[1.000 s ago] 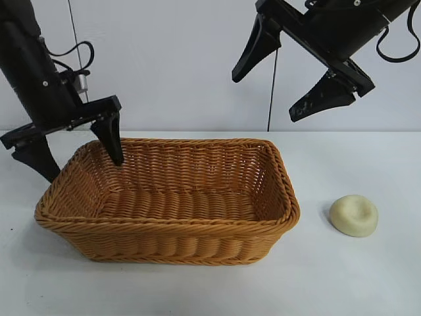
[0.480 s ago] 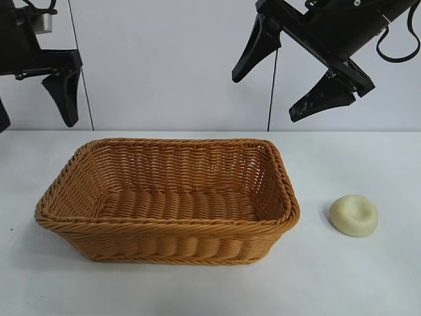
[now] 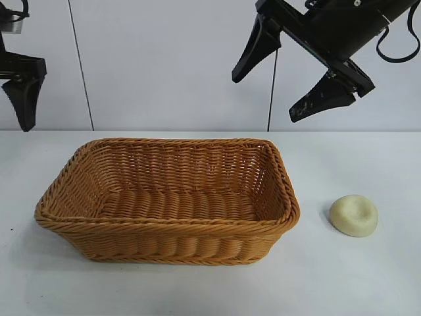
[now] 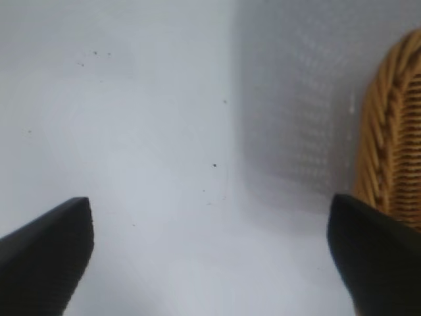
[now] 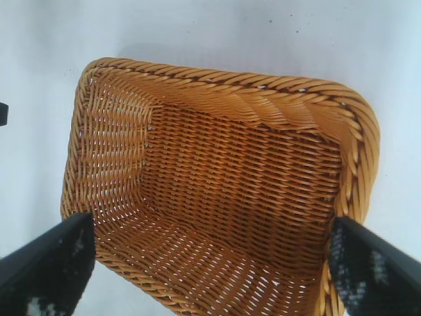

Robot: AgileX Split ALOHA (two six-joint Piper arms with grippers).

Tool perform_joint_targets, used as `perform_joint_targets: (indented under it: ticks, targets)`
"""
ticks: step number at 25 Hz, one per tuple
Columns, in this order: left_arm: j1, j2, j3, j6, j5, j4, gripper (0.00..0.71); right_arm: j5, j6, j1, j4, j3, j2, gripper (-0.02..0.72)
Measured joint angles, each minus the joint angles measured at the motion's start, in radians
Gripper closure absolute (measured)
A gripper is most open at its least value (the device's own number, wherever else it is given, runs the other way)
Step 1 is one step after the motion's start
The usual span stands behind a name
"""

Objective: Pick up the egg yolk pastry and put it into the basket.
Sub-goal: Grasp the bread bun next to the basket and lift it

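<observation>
The pastry point(image 3: 354, 215) is sitting on the table point(image 3: 368, 276) just beside the basket point(image 3: 164, 227), untouched. Judging from this, the right gripper point(image 3: 294, 71) should be coming down over it, straddling the dome low to avoid denting it. It is hanging high, tilted toward the basket, jaws wide apart and empty. The left gripper point(image 4: 210, 253) is hovering outside the basket's far end, also spread, empty.

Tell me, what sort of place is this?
Probably a robot test bench: a plain white table with an orange-brown woven wicker basket, a small cream-yellow domed pastry, and black grippers overhead.
</observation>
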Motion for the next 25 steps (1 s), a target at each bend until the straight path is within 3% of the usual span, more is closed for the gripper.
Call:
perform_joint_targets:
  ticks: [4, 16, 20, 25]
  targets:
    - [0.049, 0.000, 0.000, 0.027, 0.018, 0.009, 0.018, 0.000, 0.000, 0.000, 0.000, 0.000, 0.000, 0.017]
    - [0.052, -0.117, 0.018, 0.074, 0.018, -0.082, 0.018, 0.000, 0.000, 0.000, 0.000, 0.000, 0.000, 0.017]
    - [0.052, -0.241, 0.109, 0.074, 0.018, -0.120, 0.018, 0.000, 0.000, 0.000, 0.000, 0.000, 0.000, 0.017]
    - [0.049, -0.466, 0.323, 0.086, 0.019, -0.123, 0.018, 0.001, 0.000, 0.000, -0.001, 0.000, 0.000, 0.017]
